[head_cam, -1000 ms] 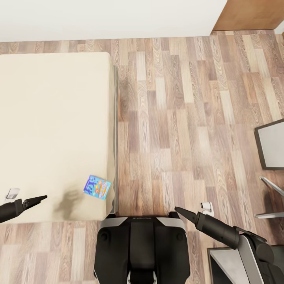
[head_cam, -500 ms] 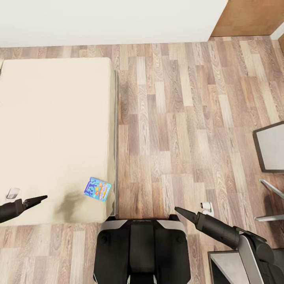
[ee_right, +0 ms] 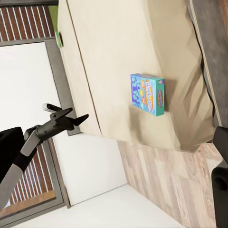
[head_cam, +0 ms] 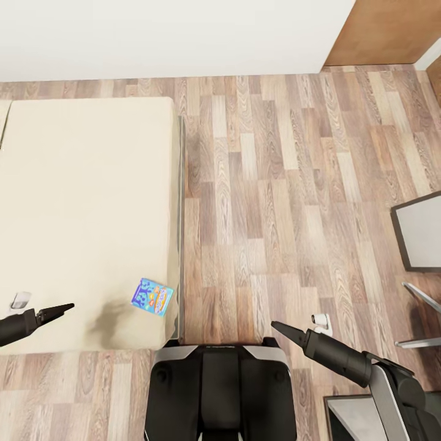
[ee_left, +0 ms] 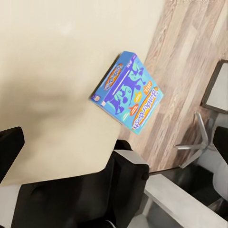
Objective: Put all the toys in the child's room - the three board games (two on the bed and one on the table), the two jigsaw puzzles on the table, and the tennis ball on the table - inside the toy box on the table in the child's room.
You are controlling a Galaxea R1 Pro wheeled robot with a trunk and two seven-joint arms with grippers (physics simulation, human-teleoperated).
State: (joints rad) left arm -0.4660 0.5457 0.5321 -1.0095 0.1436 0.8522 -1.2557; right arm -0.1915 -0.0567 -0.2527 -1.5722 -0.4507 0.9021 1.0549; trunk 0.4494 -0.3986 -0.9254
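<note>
Head view: one blue board game (head_cam: 152, 296) lies flat near the bed's (head_cam: 86, 214) corner, long axis running 10-to-4 o'clock. Left gripper (head_cam: 61, 308) and right gripper (head_cam: 277, 326) look pinched together, empty. Left wrist view: one game box (ee_left: 128, 91). Right wrist view: one box (ee_right: 148, 93), left gripper (ee_right: 78, 118) parted.

Left gripper (head_cam: 64, 307) closed; right gripper (head_cam: 277, 326) closed, both outstretched

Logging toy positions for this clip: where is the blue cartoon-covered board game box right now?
In the head view the blue board game box lies flat on the beige bed, near its corner closest to the robot, beside the wood floor.
</note>
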